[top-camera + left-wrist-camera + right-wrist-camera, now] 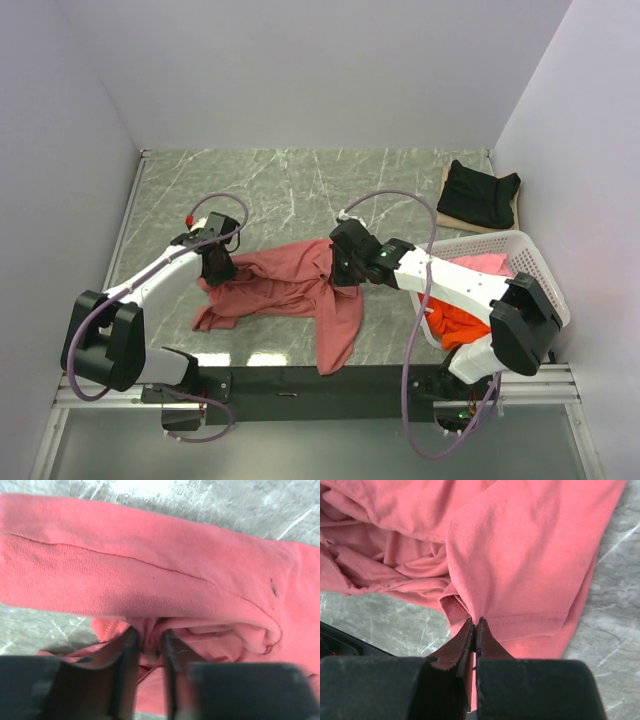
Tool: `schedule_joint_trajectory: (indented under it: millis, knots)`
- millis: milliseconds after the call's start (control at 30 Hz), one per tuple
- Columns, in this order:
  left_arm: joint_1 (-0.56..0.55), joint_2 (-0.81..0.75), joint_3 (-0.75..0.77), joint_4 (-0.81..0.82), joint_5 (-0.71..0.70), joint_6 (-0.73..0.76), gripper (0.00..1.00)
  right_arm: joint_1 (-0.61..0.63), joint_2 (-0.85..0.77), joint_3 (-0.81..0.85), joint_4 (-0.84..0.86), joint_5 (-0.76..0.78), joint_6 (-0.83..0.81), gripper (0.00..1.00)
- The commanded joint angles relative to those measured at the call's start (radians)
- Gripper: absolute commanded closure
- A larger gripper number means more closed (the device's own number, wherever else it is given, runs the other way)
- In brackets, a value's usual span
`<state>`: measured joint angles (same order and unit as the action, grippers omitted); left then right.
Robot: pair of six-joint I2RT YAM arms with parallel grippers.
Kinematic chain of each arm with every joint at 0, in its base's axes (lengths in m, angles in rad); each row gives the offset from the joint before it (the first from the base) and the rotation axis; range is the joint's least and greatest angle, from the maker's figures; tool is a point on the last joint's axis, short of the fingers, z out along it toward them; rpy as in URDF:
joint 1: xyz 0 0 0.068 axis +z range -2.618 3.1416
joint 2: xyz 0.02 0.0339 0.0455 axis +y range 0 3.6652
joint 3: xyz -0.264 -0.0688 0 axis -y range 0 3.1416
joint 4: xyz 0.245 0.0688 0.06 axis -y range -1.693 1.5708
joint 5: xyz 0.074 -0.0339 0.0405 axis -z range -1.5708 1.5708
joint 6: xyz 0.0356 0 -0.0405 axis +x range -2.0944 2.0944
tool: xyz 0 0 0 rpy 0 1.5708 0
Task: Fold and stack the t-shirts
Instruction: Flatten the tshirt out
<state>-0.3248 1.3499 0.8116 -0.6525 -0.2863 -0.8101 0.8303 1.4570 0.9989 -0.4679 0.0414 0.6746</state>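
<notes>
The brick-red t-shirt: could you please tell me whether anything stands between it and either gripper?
Nothing visible does; the left gripper and the right gripper each pinch the brick-red t-shirt directly.

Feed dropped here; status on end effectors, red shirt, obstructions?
Left end effector pinching a red t-shirt fold. Right end effector shut on its hem. Shirt crumpled on table. Basket apart, at right.

Pale walls [300,70], grey marbled tabletop [290,190]

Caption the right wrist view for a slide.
Right gripper pinches the hem of the brick-red t-shirt, crumpled on the marble table.
</notes>
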Motion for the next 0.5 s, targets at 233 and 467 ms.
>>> schedule_joint_trajectory:
  millis: [233, 467]
  knots:
    - [0.0, -0.054, 0.08, -0.048, -0.051, 0.035, 0.8, -0.028, -0.099, 0.024, -0.086, 0.063, -0.001, 1.0]
    - [0.0, -0.098, 0.09, -0.091, -0.027, 0.049, 0.74, -0.074, -0.119, 0.018, -0.11, 0.041, -0.036, 0.99]
